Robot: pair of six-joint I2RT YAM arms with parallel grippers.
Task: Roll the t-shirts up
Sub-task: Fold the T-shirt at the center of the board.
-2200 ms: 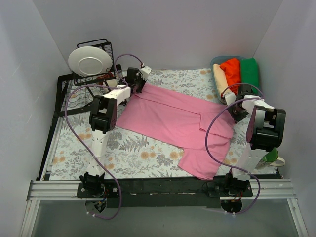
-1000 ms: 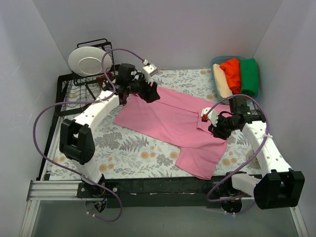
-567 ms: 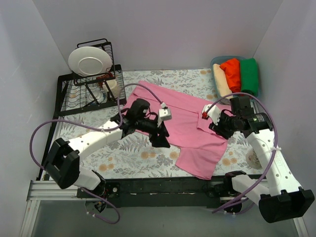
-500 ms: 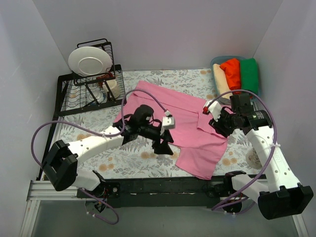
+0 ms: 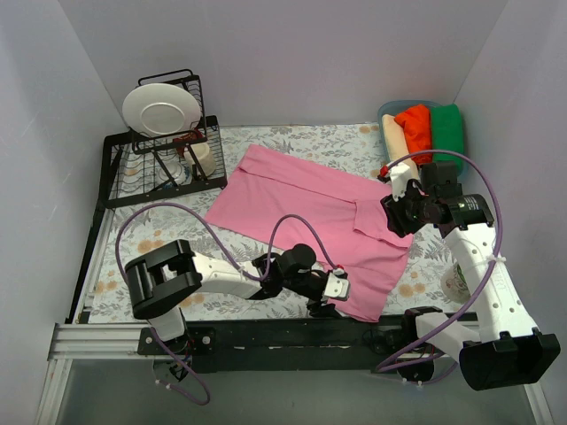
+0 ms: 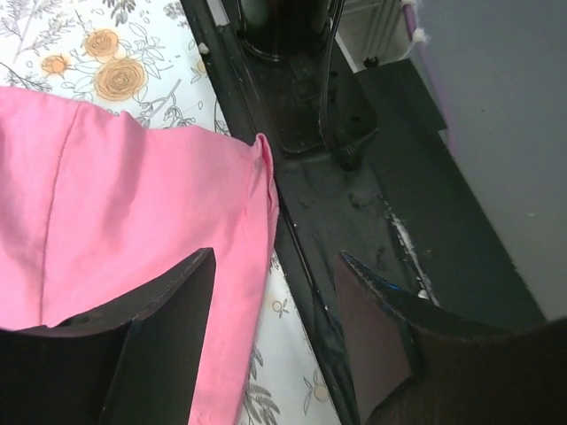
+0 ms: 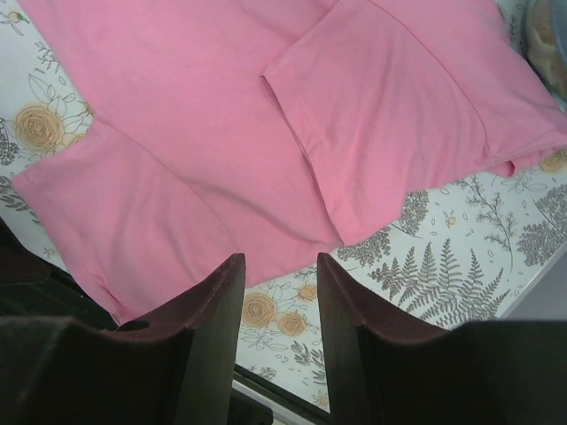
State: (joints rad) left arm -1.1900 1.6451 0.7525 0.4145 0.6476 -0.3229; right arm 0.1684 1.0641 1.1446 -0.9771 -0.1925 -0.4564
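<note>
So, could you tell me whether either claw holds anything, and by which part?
Nothing is held: the left claw is open by the near corner of the pink t-shirt, the right claw open above it.

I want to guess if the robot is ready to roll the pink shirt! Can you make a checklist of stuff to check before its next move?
1. Left gripper open: ok, jaws apart.
2. Left gripper at the pink t-shirt near corner: ok, the corner lies under its jaws, beside the black rail.
3. Right gripper open: ok, above the shirt's right side.
4. Shirt lying flat: not ok, a flap is folded over on its right side.
5. Fingers touching cloth: no, both are above it.
6. Other shirts out of the way: ok, the cream t-shirt, orange-red t-shirt and green t-shirt sit in the bin.
</note>
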